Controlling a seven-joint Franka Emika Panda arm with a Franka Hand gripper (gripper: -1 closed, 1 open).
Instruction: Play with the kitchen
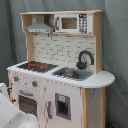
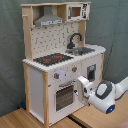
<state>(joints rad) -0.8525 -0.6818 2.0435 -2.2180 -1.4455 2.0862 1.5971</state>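
- The kitchen (image 1: 57, 75) (image 2: 62, 60), a tall toy unit of white panels and light-wood framing, is standing on a light wooden floor (image 2: 20, 120) against a grey curtain (image 2: 12, 50) in both exterior views.
- A flat black stovetop (image 1: 34, 65) (image 2: 53, 59) with red rings is sitting beside a grey rectangular sink (image 1: 72, 73) (image 2: 85, 50); whether anything lies in the sink cannot be told.
- A curved black faucet (image 1: 86, 58) (image 2: 74, 39) is arching over the sink.
- A grey hood (image 1: 40, 26) (image 2: 49, 19) and a small microwave (image 1: 70, 22) (image 2: 77, 11) are occupying the top shelf.
- The windowed oven door (image 1: 27, 104) (image 2: 65, 96) is standing closed.
- The white gripper (image 2: 81, 86) is hovering just beside the oven door in the second exterior view; whether the fingers are apart or together cannot be told.
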